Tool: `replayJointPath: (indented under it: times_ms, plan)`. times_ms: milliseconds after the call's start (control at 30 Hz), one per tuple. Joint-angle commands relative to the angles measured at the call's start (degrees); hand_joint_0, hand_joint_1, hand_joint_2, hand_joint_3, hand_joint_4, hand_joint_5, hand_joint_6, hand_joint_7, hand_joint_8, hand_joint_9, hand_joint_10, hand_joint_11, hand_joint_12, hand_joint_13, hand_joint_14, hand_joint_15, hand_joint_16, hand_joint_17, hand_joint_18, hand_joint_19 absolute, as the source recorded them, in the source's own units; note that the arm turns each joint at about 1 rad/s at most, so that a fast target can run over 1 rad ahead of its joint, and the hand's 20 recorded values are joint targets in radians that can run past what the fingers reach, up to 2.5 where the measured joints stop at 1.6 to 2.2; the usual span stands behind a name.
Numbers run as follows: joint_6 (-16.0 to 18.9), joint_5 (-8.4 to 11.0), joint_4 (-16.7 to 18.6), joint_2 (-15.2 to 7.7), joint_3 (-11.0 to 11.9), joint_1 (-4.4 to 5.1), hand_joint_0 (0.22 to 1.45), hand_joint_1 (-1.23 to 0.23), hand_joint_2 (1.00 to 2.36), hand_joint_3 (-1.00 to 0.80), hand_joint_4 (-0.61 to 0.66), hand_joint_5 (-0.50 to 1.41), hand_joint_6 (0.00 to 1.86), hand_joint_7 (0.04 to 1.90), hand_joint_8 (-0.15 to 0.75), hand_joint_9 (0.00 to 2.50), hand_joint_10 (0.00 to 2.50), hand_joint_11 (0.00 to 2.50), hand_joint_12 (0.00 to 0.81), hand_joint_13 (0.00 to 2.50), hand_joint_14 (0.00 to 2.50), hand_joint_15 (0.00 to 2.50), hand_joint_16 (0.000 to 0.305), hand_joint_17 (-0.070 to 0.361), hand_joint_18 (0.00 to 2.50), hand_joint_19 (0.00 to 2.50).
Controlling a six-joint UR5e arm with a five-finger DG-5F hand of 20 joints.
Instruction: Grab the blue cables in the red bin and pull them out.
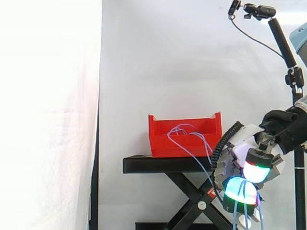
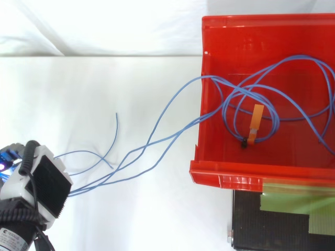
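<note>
- Blue cables (image 2: 172, 137) are partly out: the loops lie in the red bin (image 2: 225, 175), and the strands trail over its wall to your hand (image 1: 247, 177).
- Your hand's fingers are curled tight round those strands, lower than the bin and well clear of it.
- The bin sits on the black stand (image 1: 163, 165).

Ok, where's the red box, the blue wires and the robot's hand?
Red box (image 1: 182, 143): side view, on its front wall.
Blue wires (image 2: 242, 94): top view, where the loops cross inside the box.
Hand (image 2: 44, 183): top view, on its flat black part.
</note>
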Motion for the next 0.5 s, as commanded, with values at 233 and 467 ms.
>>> replayJointPath:
  times_ms: [233, 467]
  plan:
    - [0.08, -0.09, 0.00, 0.00, 0.00, 0.00, 0.71, -0.86, 1.00, -1.00, -0.01, 1.05, 0.21, 0.81, 0.171, 1.05, 0.03, 0.84, 0.318, 0.85, 0.02, 0.59, 0.047, 0.106, 0.78, 0.83]
    - [0.08, -0.09, 0.09, 0.00, 0.00, 0.00, 0.69, -0.84, 1.00, -1.00, 0.01, 1.06, 0.14, 0.82, 0.182, 1.06, 0.03, 0.83, 0.326, 0.85, 0.02, 0.59, 0.049, 0.110, 0.78, 0.82]
